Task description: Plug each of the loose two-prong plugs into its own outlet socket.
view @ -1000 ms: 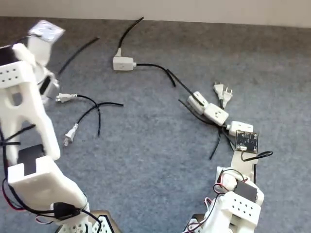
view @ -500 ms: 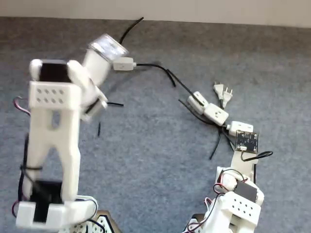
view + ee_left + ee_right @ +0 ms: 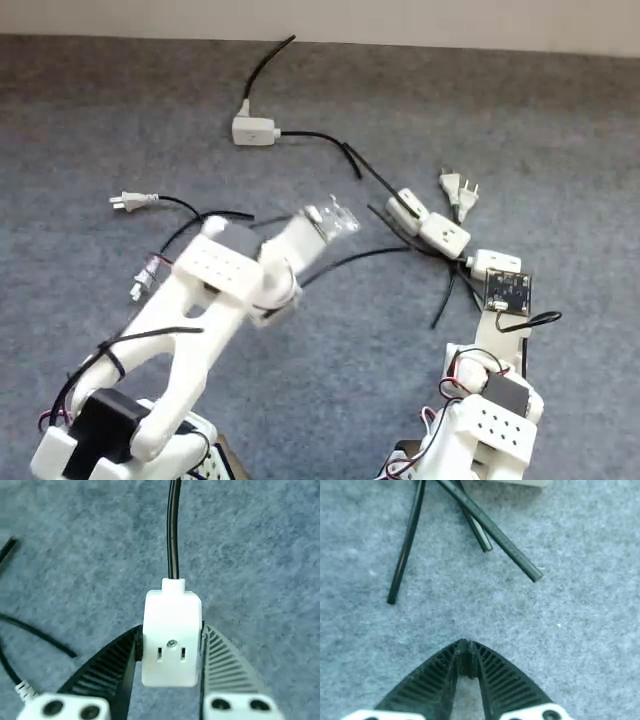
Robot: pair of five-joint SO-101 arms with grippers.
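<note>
My left gripper (image 3: 171,636) is shut on a white outlet socket (image 3: 172,607), whose black cord (image 3: 173,530) runs away over the carpet. In the high view that gripper (image 3: 325,220) hangs over the middle of the carpet. One loose two-prong plug (image 3: 130,201) lies at the far left, and a second plug (image 3: 148,276) sits beside the left arm. Two more plugs (image 3: 457,186) lie at the right, next to two white sockets (image 3: 425,220). Another socket (image 3: 253,130) lies at the back. My right gripper (image 3: 466,650) is shut on nothing, just above the carpet.
Loose black cord ends (image 3: 490,530) lie on the grey carpet ahead of my right gripper. The right arm (image 3: 495,400) stands at the front right with a white socket (image 3: 495,262) by its wrist. Cords (image 3: 340,150) trail between the sockets.
My left arm has swung from the far left across to the middle of the carpet, with the socket in its gripper. The right arm has kept still.
</note>
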